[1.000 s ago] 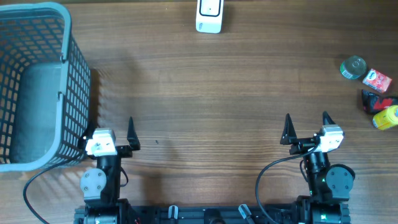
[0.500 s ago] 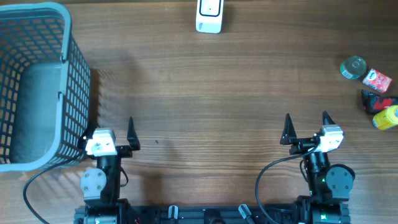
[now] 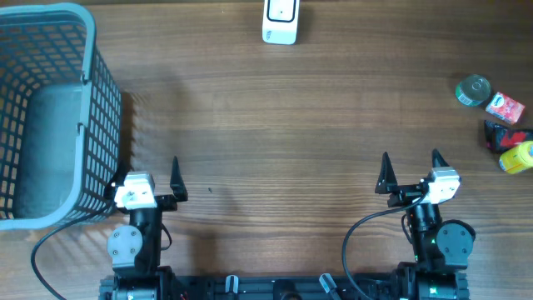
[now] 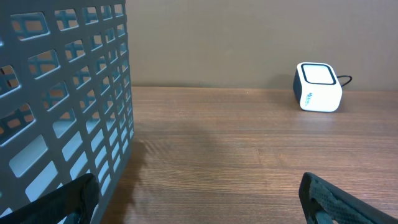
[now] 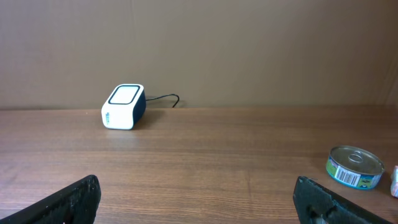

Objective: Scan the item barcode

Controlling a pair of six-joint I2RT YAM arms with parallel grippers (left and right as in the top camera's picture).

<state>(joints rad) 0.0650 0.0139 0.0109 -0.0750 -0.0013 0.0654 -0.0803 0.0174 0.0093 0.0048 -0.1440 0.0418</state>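
Observation:
A white barcode scanner [image 3: 280, 21] stands at the far middle edge of the table; it shows as scanner [image 4: 317, 86] in the left wrist view and scanner [image 5: 124, 106] in the right wrist view. Items lie at the right edge: a green can [image 3: 473, 90], a red packet [image 3: 505, 107], a dark packet [image 3: 500, 133] and a yellow item [image 3: 517, 157]. The can [image 5: 354, 167] shows its barcode label in the right wrist view. My left gripper [image 3: 150, 172] and right gripper [image 3: 410, 168] sit at the near edge, both open and holding nothing.
A blue-grey plastic basket [image 3: 50, 117] fills the left side, its mesh wall [image 4: 62, 106] right beside my left gripper. Bare wooden tabletop [image 3: 283, 142] lies between the grippers and the scanner.

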